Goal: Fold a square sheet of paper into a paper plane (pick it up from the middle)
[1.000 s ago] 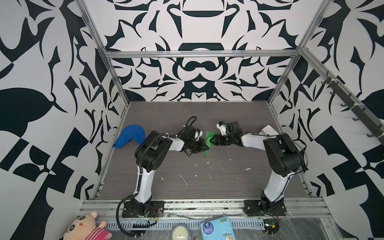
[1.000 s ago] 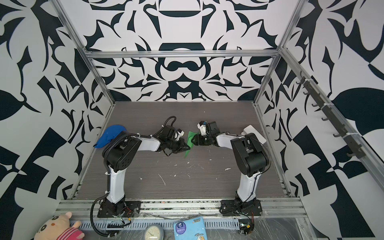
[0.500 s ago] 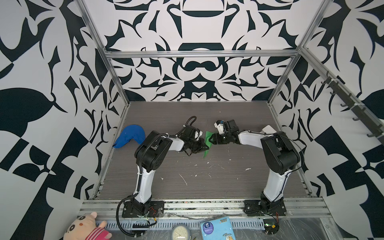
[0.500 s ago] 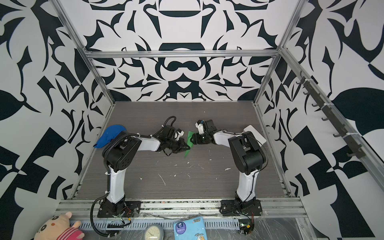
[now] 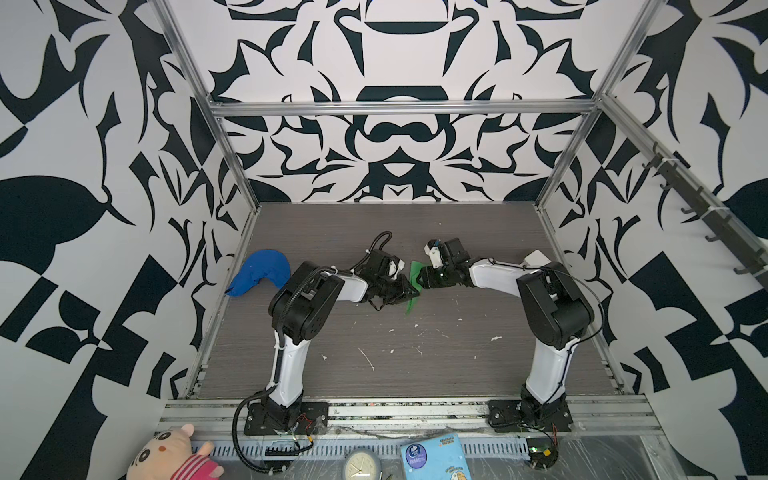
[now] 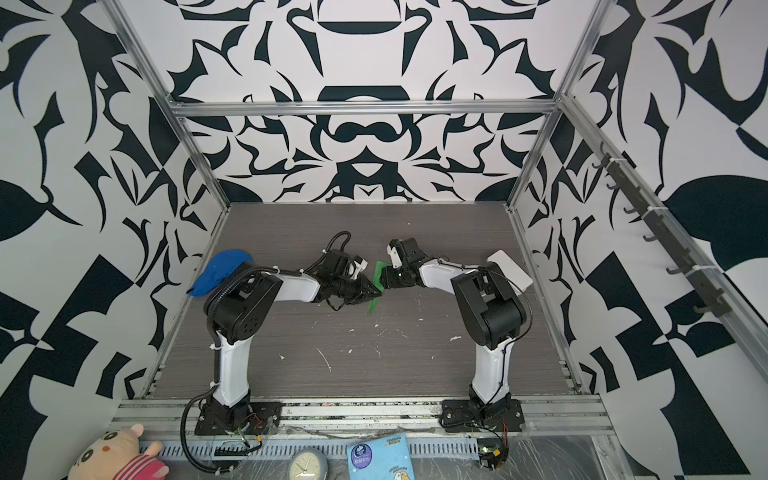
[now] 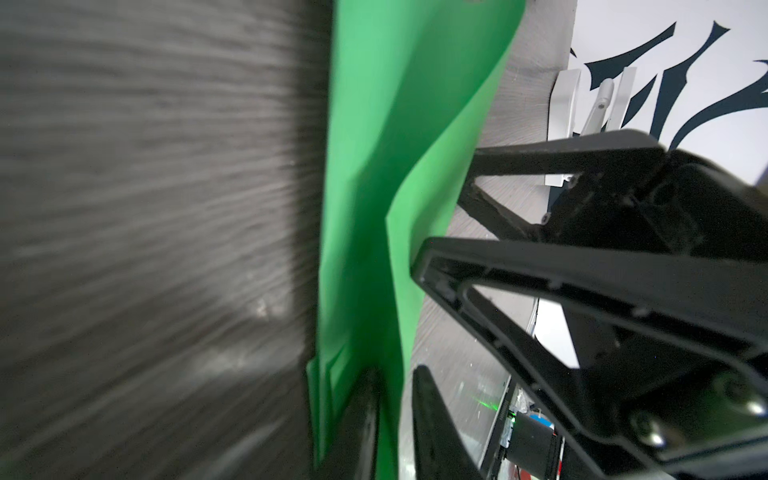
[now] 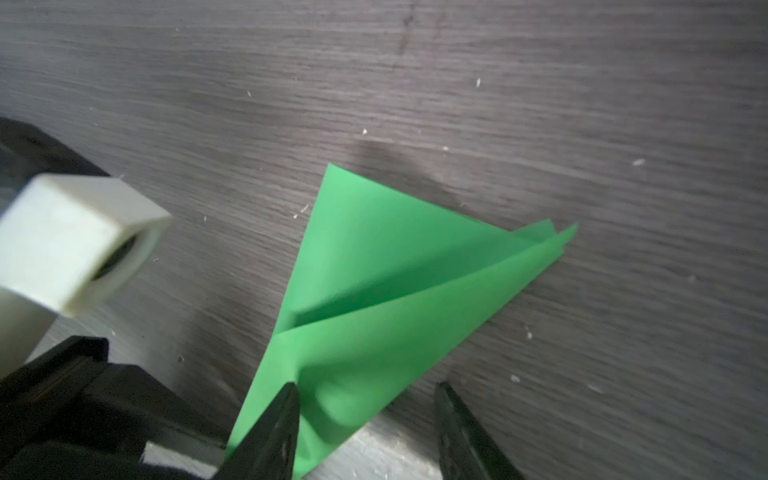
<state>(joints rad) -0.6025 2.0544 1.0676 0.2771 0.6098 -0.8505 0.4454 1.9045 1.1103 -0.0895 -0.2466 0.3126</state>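
The green sheet of paper [image 5: 415, 272] [image 6: 379, 272] lies mid-table, folded into a narrow pointed shape with layered flaps. It stands partly on edge between my two grippers. In the left wrist view one paper [image 7: 395, 124] flap runs through the narrow gap of my left gripper [image 7: 395, 374] [image 5: 413, 293], whose fingers stand slightly apart. My right gripper [image 8: 366, 386] [image 5: 422, 280] is about half open. One of its fingertips [image 8: 291, 390] rests on the paper [image 8: 395, 291] and the other touches the bare table beside it.
A blue cloth cap [image 5: 259, 272] lies by the left wall. A white flat object [image 5: 538, 257] sits at the back right behind the right arm. Small white scraps [image 5: 365, 357] dot the wood table. A plush toy [image 5: 166, 457], a clock and a blue packet lie past the front rail.
The left fingers have parted a little from a shut grip on the paper. The right gripper has shifted slightly left, closer onto the paper.
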